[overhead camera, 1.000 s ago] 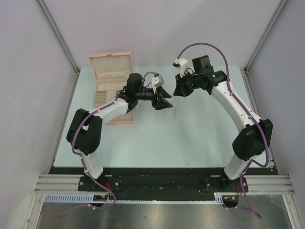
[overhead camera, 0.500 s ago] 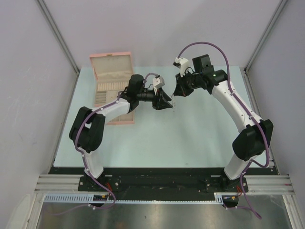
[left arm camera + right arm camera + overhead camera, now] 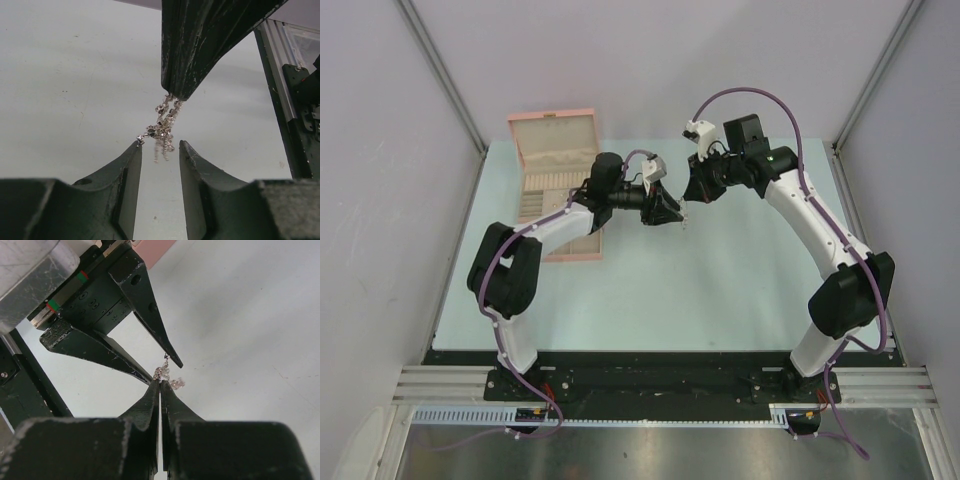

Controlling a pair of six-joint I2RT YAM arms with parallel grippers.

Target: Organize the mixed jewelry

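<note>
step: looks like teasing one piece out of the mixed jewelry; none of this clump is sorted into the pink box yet
right claw: clenched, grasping the mixed jewelry by its top; the silvery clump dangles below the tips, off the counter
left claw: closing, jaws parted, one on each side of the hanging clump; grips nothing
contact: one strand end touches a left fingertip; the rest hangs free in the gap
jewelry place: in the air about mid-width of the counter, closer to the far edge than the near one
box place: far-left corner of the counter, lid up, compartments showing; contents too small to tell
do it well: clamp the left claw on a single low strand, not the whole knot; pinch right at the tips so the thin chain can't slip out
pull: draw away slowly, sideways from the right claw while it holds firm; a jerk would probably tighten the knot or snap a link
risk: tiny bits may shake loose and drop onto the pale counter, hard to spot there
unclear: how many pieces are in the clump, can't tell
</note>
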